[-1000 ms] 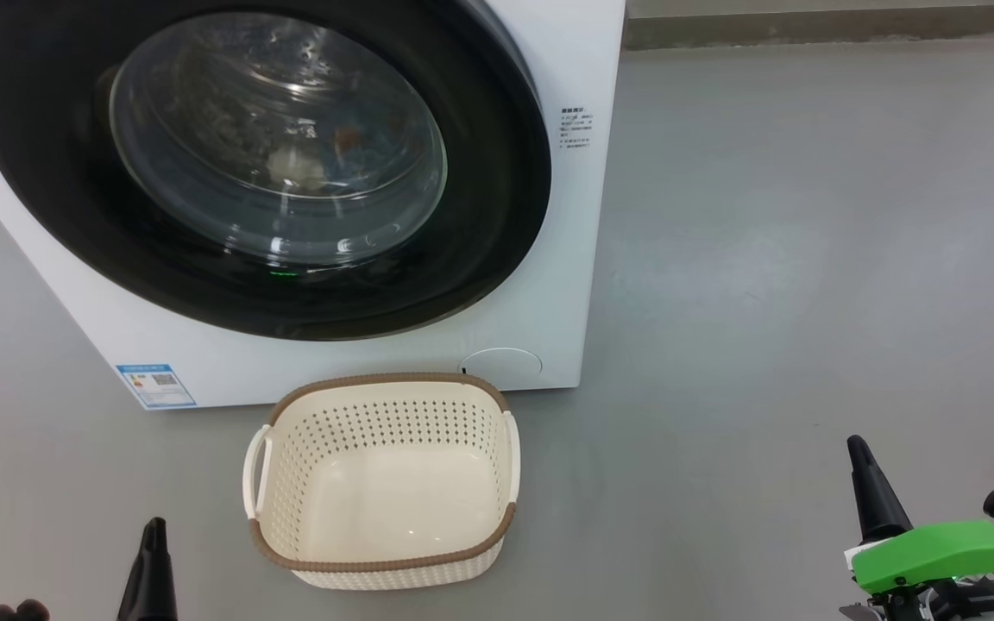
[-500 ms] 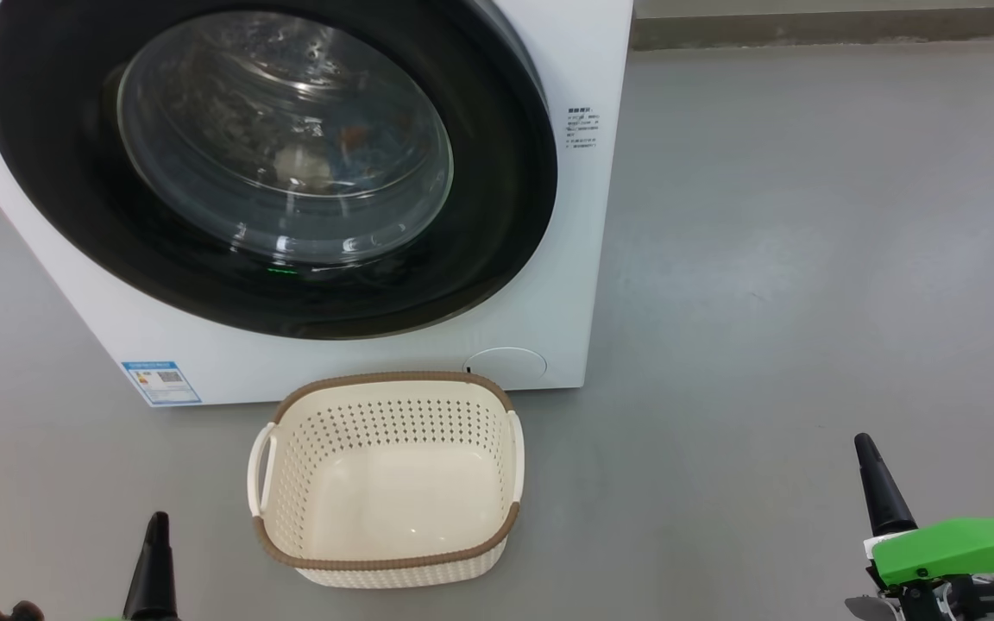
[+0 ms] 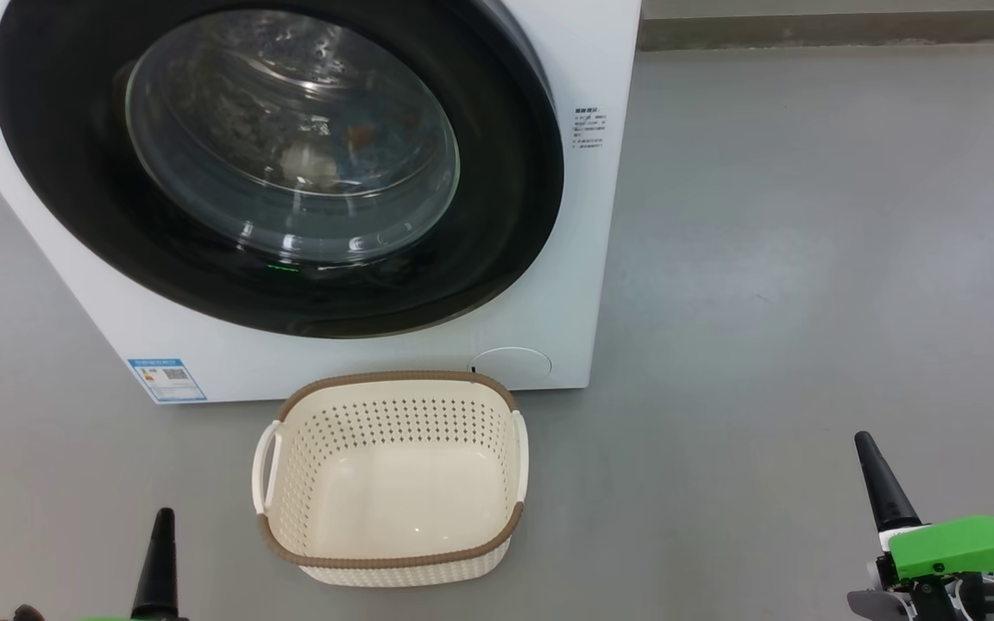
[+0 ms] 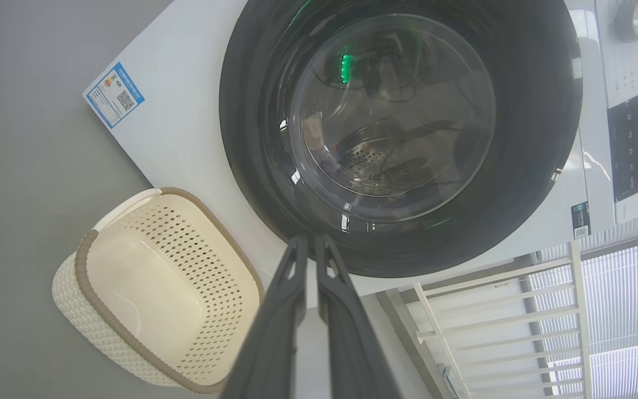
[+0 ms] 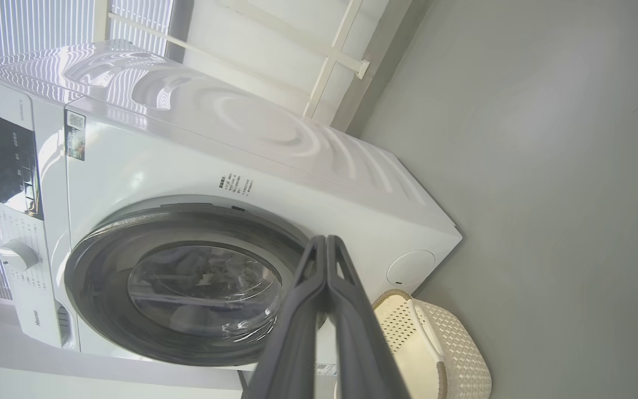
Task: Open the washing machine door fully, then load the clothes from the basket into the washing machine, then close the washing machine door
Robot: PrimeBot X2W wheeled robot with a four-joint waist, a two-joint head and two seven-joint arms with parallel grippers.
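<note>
The door point(image 3: 277, 285) is big, round and shiny black, with a clear glass bowl in the middle. It is slightly ajar on the white washer point(image 3: 583, 259). Through the glass, cream and orange-brown bits of the clothes point(image 3: 307, 164) show inside.

The basket point(image 3: 402, 575) is cream with a brown rim, and its smooth bottom shows. It sits on the floor point(image 3: 764, 259) between the 2 grippers, ahead of their tips, touching neither. The door is further ahead, well apart from both.

The left gripper point(image 4: 310, 244) has its fingers pressed together and holds nothing. The right gripper point(image 5: 324, 241) has its fingers pressed together and holds nothing.

Since 1 second ago the whole head view has slid a little to the right, so the camera has turned. The door and basket keep their places.
</note>
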